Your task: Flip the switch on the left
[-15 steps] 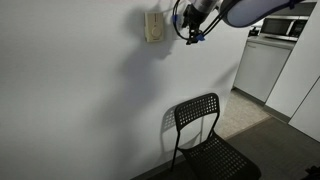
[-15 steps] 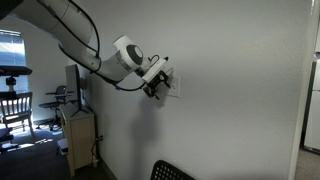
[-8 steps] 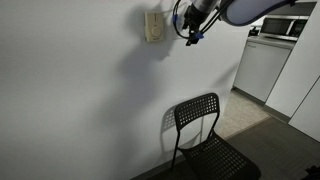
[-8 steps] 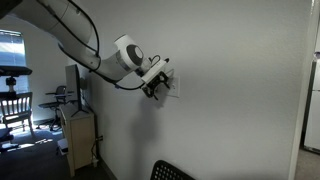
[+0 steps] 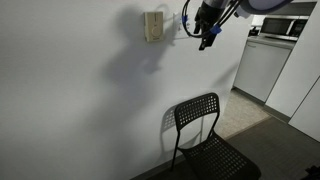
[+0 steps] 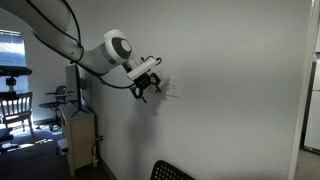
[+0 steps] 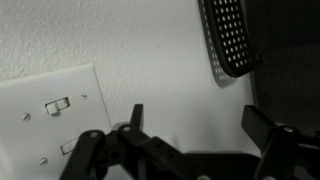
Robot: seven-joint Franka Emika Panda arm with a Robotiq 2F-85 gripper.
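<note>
The wall plate (image 5: 153, 25) sits high on the wall (image 5: 80, 90). The gripper (image 5: 207, 40) hangs just beside the wall plate, in front of the wall. Lower down, a chair (image 5: 197, 110) stands on the floor (image 5: 262, 125), close to the wall.

Soft, uneven light fills both exterior views, with noticeable shadows on the white wall (image 5: 80, 100). A window (image 6: 9, 48) glares at left. The wrist view looks dim, grainy, blurred along the bottom.
</note>
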